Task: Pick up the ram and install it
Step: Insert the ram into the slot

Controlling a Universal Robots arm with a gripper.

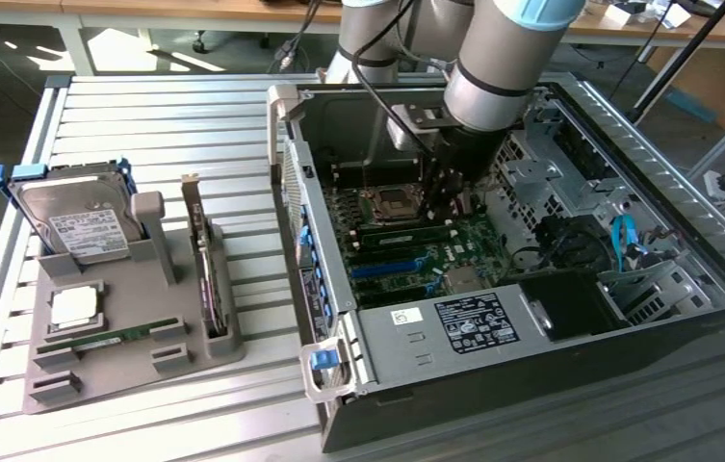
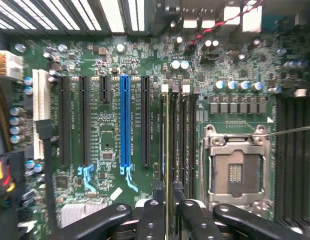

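The ram (image 2: 167, 140) stands edge-on in a memory slot on the green motherboard (image 2: 110, 75), next to the processor socket (image 2: 235, 170). My gripper (image 2: 168, 202) is right over one end of it. Its black fingers (image 2: 151, 215) stand on either side of the thin stick with a small gap at each side, so it is open and grips nothing. In the exterior view the gripper (image 1: 446, 207) reaches down into the open computer case (image 1: 465, 327), above the memory slots. Another green stick (image 1: 112, 337) lies on the grey holder outside the case.
The grey holder (image 1: 195, 356) at the exterior view's left also carries a hard drive (image 1: 80, 226), a square silver chip (image 1: 76, 306) and an upright dark card (image 1: 208, 269). A blue slot (image 2: 125, 120) and black slots run beside the ram. Case walls and drive bays (image 1: 645, 289) hem the arm in.
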